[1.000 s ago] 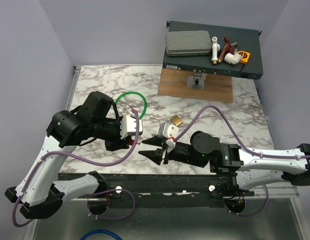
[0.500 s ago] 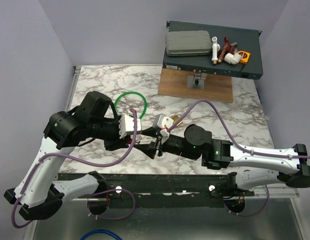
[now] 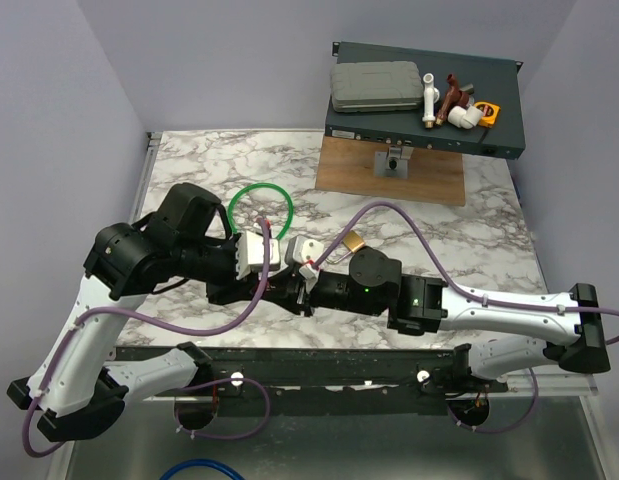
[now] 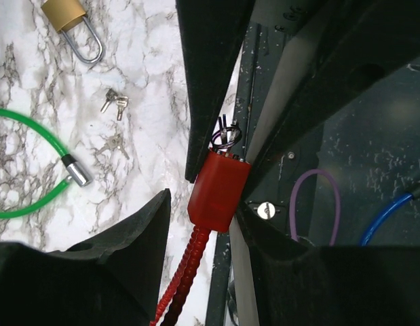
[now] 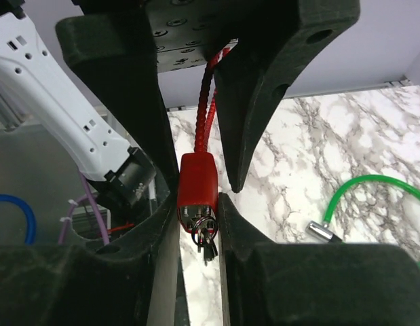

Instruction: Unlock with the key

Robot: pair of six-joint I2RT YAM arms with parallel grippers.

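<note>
One padlock (image 4: pixel 70 20), green cable (image 4: pixel 33 197) near key (image 4: pixel 220 187)

On the marble table (image 3: pixel 469 230), you find the green cable loop (image 3: pixel 261 186) at eleven o'clock; at one o'clock, a wooden board (image 3: pixel 434 178) supports a dark rack (image 3: pixel 419 130) carrying a grey case (image 3: pixel 374 88).

Robot arms: two (left arm (image 3: pixel 139 262), right arm (image 3: pixel 494 312)).
Pincers: two (left pincer (image 4: pixel 203 227), right pincer (image 5: pixel 196 204)).
Red lock (image 4: pixel 218 187) on red cord: one.
Loose small keys (image 4: pixel 115 103) on table (image 4: pixel 152 68): three, as far as shows.
Brass padlock (image 4: pixel 70 20): one.
Green cable loop (image 3: pixel 260 185): one.
Rack unit (image 3: pixel 419 130): one.
Grey case (image 3: pixel 374 87): one.
White pipe fittings (image 3: pixel 430 98) (image 3: pixel 464 117): two.
Wooden board (image 3: pixel 389 178): one.
</note>
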